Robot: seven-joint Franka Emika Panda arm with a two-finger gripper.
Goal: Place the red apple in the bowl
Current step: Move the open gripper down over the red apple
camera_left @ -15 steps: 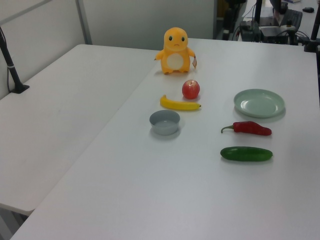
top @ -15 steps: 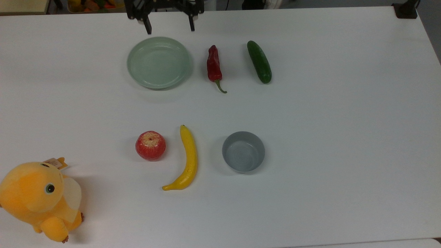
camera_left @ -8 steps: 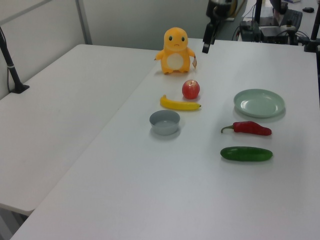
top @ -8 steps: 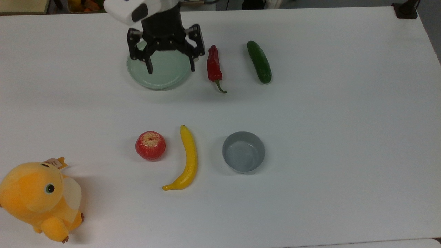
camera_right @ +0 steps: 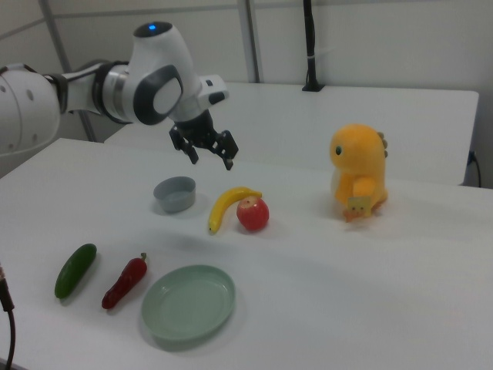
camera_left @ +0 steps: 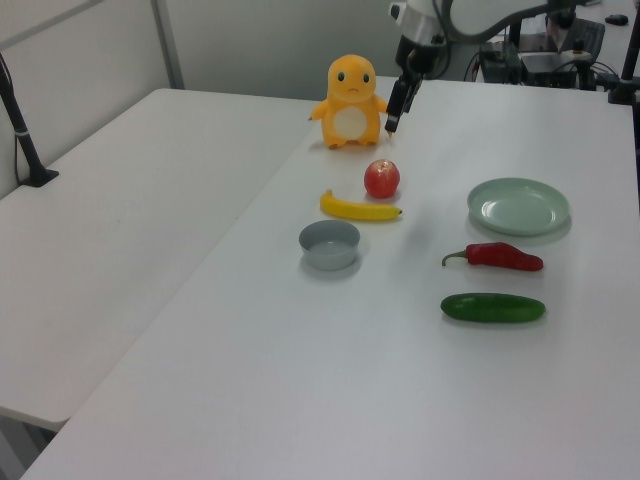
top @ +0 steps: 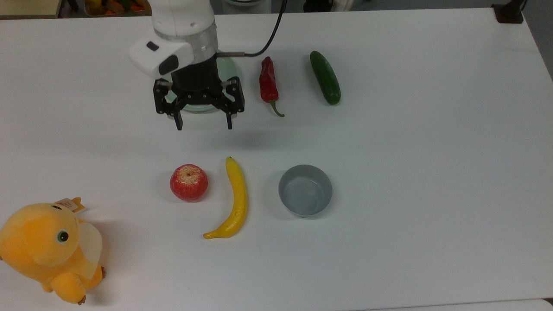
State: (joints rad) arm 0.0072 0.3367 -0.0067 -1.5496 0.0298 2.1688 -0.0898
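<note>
apple (top: 189,182) one, bowl (top: 305,190) one, banana (top: 235,201) one

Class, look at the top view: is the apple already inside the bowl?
No, the apple sits on the table, with the banana between it and the empty bowl.

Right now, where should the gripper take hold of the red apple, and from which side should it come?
Probably from above, fingers closing across the red apple's widest middle. It sits upright, stem dimple up, with free table around it; the banana lies beside, not touching. The gripper is open.
</note>
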